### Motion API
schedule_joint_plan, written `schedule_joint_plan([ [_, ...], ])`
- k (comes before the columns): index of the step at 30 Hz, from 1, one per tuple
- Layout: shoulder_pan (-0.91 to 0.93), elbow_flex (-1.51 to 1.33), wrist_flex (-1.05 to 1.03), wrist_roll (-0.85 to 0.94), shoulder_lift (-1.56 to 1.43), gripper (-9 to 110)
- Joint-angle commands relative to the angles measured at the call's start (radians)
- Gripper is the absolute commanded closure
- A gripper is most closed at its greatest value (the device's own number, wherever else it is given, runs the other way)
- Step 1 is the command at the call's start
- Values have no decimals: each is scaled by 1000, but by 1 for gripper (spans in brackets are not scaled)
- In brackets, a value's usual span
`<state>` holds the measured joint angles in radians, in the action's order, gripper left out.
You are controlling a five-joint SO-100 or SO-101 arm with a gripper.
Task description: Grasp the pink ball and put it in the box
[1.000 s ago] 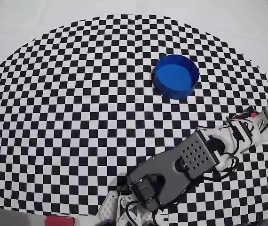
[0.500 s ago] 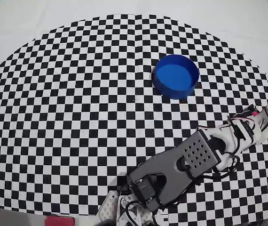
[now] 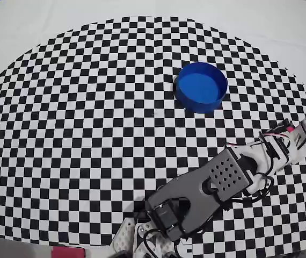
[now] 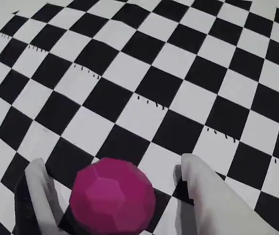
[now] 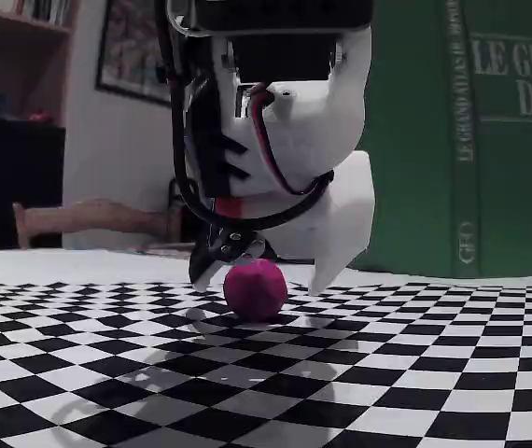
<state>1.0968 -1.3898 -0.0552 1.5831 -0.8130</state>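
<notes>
One pink ball (image 4: 112, 199) sits on the checkered mat (image 4: 144, 88) between the two spread fingers of the gripper (image 4: 115, 181), not clamped, and one blue box (image 3: 200, 86) sits well apart.

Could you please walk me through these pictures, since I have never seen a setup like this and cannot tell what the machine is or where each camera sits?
This is a small robot arm on a black-and-white checkered mat. The overhead view looks straight down: the arm reaches toward the picture's right edge, and a round blue box stands apart from it, farther up the mat. The wrist view comes from a camera on the arm itself, looking down past its two white fingers. Between them lies the pink ball. The fixed view is taken low, near the mat, and shows the gripper lowered over the ball, which rests on the mat. The jaws are open around it; nothing is gripped yet.
</notes>
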Motion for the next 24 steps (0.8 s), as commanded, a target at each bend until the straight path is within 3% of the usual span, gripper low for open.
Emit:
schedule_joint_plan([
  [1, -8, 41, -6, -3, -3, 70],
  [24, -9, 84, -6, -3, 40, 70],
])
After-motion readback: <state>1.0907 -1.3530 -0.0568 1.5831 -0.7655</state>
